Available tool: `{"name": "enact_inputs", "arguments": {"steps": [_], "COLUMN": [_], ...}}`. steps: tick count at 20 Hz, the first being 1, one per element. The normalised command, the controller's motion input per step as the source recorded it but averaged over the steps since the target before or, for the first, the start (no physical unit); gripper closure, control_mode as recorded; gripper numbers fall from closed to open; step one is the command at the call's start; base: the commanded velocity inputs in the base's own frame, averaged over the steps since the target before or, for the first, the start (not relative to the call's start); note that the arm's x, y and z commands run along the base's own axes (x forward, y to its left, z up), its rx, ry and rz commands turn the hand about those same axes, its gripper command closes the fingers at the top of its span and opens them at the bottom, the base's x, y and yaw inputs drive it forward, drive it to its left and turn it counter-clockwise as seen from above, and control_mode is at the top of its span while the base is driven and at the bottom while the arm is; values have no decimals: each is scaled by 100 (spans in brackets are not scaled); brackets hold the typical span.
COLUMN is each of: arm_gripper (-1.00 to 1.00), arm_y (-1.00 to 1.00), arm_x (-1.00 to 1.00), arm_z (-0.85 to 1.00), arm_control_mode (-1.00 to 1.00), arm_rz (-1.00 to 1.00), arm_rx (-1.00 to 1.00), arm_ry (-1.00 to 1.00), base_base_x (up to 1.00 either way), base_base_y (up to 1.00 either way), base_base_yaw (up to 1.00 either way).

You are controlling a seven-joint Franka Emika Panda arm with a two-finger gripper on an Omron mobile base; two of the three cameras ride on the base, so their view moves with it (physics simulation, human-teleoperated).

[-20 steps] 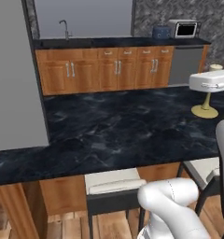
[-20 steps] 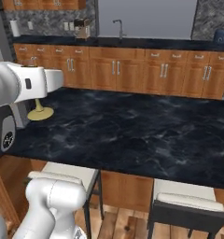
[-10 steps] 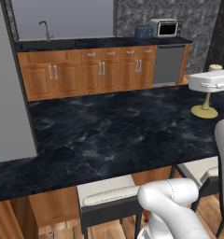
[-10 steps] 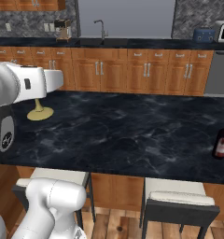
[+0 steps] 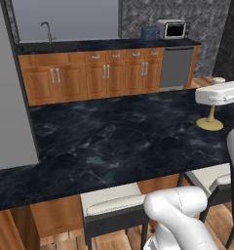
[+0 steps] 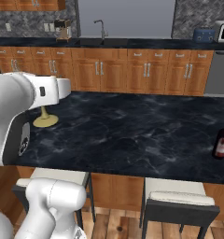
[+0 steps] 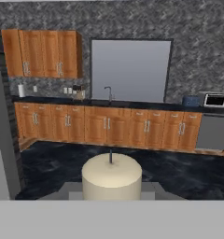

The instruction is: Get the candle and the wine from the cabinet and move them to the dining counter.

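Observation:
My gripper (image 5: 214,100) is shut on the candle (image 5: 210,123), a cream-white stick on a brass holder. It hangs low over the dining counter (image 5: 114,141) near that counter's right end in the left base view. The right base view has the gripper (image 6: 44,100) and the candle's round base (image 6: 45,122) at the left. In the hand view the candle top (image 7: 111,176) with its wick rises close in front. The wine (image 6: 222,140) stands upright on the counter's near right part, far from the gripper. The wall cabinet (image 7: 44,53) hangs at the back left.
Behind the dining counter runs a worktop with a sink faucet (image 5: 47,32), a toaster (image 5: 150,33) and a microwave (image 5: 173,29) over wooden base cabinets (image 5: 99,73). Cushioned stools (image 6: 177,203) stand along the near edge. A grey panel (image 5: 9,97) stands at the left.
The base moved during the first half second: the whole scene slid left and the wine came into the right base view. Since then the views hold still. The candle stays in the gripper.

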Motion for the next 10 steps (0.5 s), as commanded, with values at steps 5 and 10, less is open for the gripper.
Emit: {"name": "enact_inputs", "arguments": {"steps": [5, 10], "arm_gripper": [100, 100], "arm_y": [-4, -3], "arm_x": [62, 68], "arm_z": [-73, -57], "arm_control_mode": [-100, -100], "arm_rz": [17, 12], "arm_rx": [0, 0], "arm_ry": [2, 6], "base_base_x": [0, 0], "base_base_y": [0, 0], "base_base_yaw": [0, 0]}}
